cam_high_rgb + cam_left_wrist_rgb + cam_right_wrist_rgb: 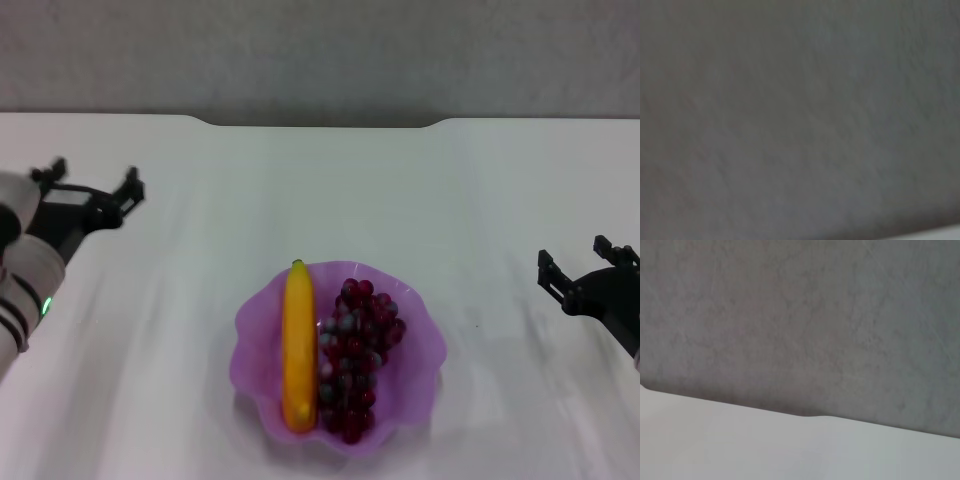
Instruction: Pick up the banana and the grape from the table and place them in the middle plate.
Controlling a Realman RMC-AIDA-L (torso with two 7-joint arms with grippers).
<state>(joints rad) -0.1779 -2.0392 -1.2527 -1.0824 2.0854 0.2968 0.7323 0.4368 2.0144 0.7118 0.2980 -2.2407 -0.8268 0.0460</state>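
Note:
In the head view the purple scalloped middle plate sits on the white table near the front. Inside it the yellow banana lies lengthwise on the left side, green stem tip pointing away. The dark red grape bunch lies beside it on the right, touching it. My left gripper hovers open at the far left, well away from the plate, holding nothing. At the far right my right gripper is open too, with nothing between its fingers. Both wrist views show neither fruit nor plate.
A grey wall rises behind the table's notched far edge. The right wrist view shows that wall above a strip of white table; the left wrist view shows grey wall and a sliver of white table at the bottom right.

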